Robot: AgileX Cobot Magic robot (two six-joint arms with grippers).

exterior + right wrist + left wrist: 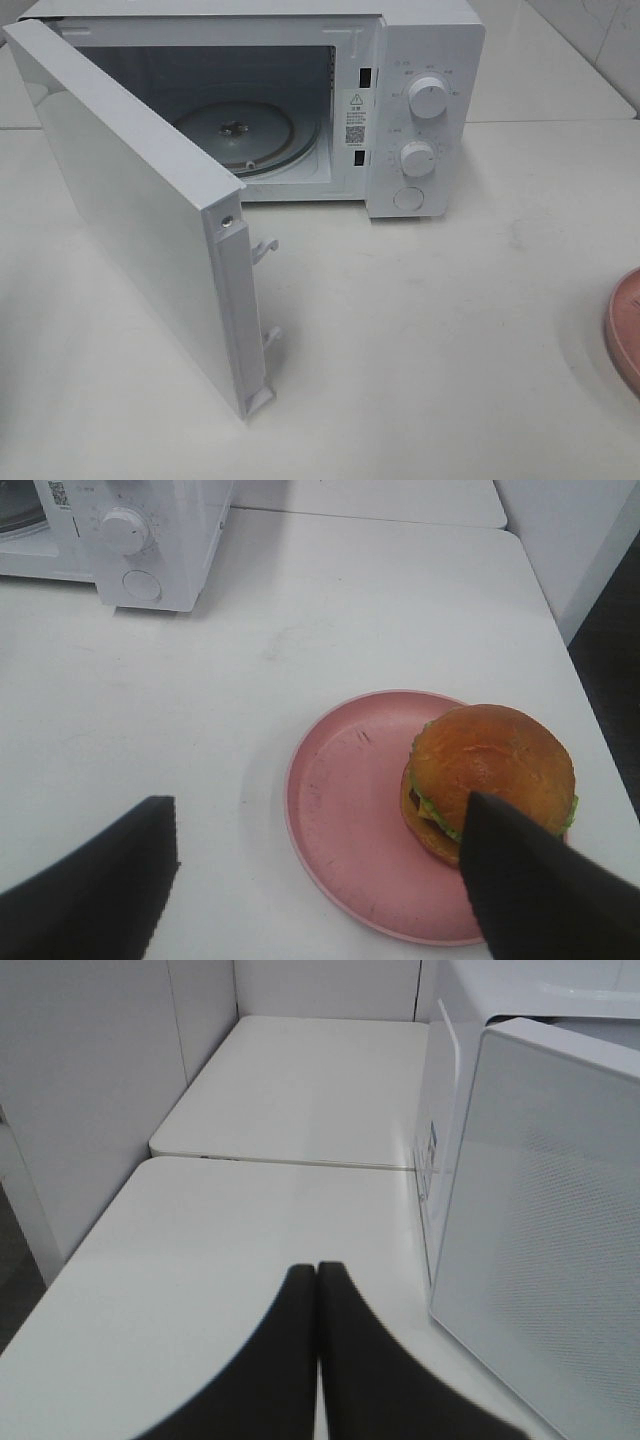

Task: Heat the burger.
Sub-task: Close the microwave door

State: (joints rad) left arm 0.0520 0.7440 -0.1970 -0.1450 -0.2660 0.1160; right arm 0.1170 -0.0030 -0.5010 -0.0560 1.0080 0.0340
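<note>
two white tables (290, 1090) abut (seam between), microwave (420, 110) standing open.

A white microwave (300, 110) stands on the counter (420, 340) with its door (130, 210) swung wide open, a pink plate (625, 330) at the counter's right edge.

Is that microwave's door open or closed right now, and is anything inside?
Open. The microwave door swings wide toward the camera, exposing the cavity. Only the bare glass turntable shows inside; the burger sits on its pink plate.
</note>
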